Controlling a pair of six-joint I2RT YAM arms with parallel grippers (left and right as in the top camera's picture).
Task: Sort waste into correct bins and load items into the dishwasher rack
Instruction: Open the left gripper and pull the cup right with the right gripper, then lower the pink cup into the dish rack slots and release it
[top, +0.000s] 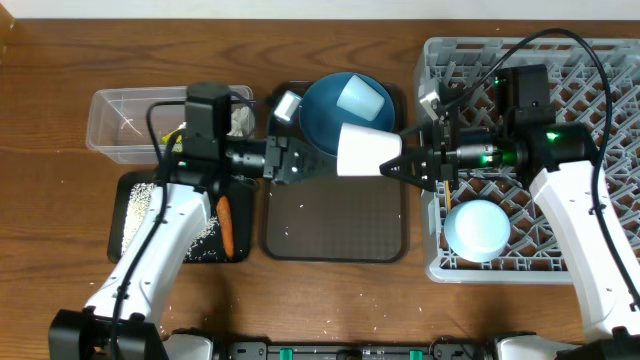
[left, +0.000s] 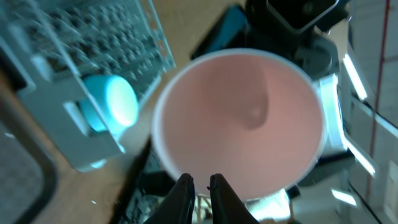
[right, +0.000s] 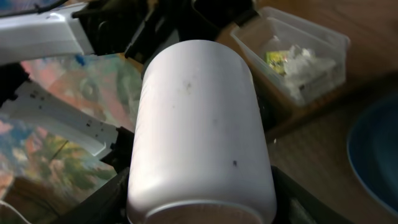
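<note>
Pink cup (top: 365, 150) could slip and drop onto the brown tray (top: 335, 230) below: its smooth tapered wall was clamped only near the base by the right gripper (top: 405, 163). Left gripper (top: 300, 160) fingers sat nearly together at the rim; grip undetermined. Cup hung on its side, long axis left–right, mouth toward left gripper, base toward rack (top: 590, 90).

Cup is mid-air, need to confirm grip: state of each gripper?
Left gripper: fingers nearly together, apparently holding nothing.
Right gripper: closed on the pale pink cup.
</note>
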